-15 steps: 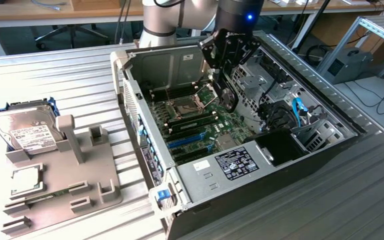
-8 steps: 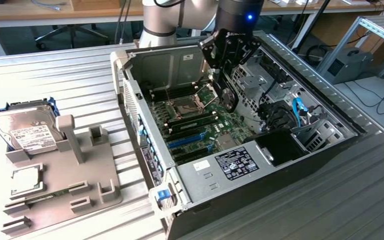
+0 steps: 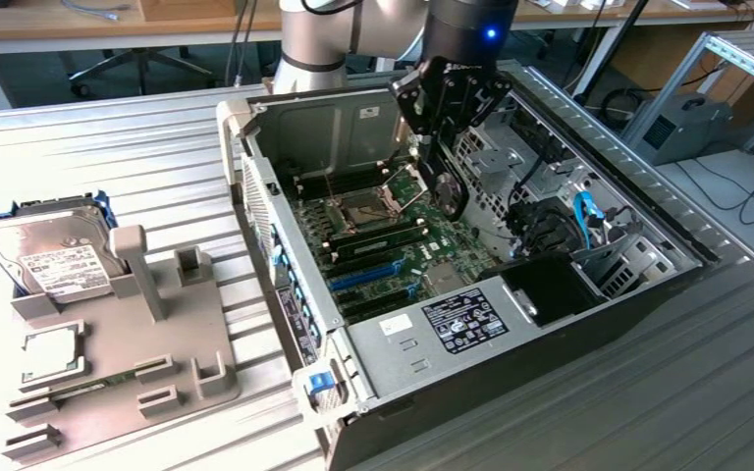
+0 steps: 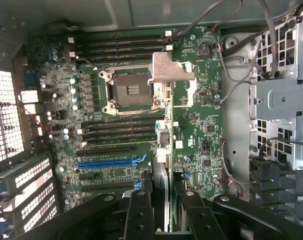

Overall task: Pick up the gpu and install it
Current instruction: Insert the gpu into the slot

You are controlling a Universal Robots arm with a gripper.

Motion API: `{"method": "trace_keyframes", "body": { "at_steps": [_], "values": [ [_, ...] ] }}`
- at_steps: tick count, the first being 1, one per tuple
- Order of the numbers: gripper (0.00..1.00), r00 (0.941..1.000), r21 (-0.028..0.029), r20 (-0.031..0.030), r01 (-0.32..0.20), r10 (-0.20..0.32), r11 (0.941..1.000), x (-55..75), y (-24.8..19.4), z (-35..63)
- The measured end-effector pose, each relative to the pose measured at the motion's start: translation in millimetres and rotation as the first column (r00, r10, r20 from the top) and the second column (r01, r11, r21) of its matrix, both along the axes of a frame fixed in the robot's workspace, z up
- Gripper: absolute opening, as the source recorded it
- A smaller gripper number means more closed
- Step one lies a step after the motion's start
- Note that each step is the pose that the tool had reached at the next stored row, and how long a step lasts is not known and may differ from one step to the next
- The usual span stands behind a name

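One grey moulded holder plate (image 3: 154, 368) lay nearest, carrying one silver hard drive with white label (image 3: 50, 257) and one small square silver chip (image 3: 47, 355). Beyond, one open black computer case (image 3: 262, 206) exposed one green motherboard (image 3: 397, 245). Above it, the one black gripper (image 3: 443, 147) had its jaws clamped on the one dark, flat gpu (image 3: 447, 191), which hung edge-down.

The pincer (image 4: 162, 194) hides most of the gpu (image 4: 163, 170), which shows edge-on.
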State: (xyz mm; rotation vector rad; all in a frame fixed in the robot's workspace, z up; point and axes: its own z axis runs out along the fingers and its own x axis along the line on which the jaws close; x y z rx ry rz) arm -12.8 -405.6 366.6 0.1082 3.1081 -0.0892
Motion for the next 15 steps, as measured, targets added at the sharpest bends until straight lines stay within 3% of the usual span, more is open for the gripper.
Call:
{"method": "trace_keyframes", "body": {
  "at_steps": [7, 10, 15],
  "values": [
    [0.26, 0.9960, -0.0001, 0.0000, -0.089, 0.089, 0.9960, 0.4, 0.0, 0.0],
    [0.26, 0.9921, 0.0001, 0.0000, -0.125, 0.125, 0.9921, 0.7, 0.0, 0.0],
    [0.26, 0.9805, 0.0000, -0.0001, -0.197, 0.197, 0.9805, 4.0, 0.0, -0.2]
  ]
}}
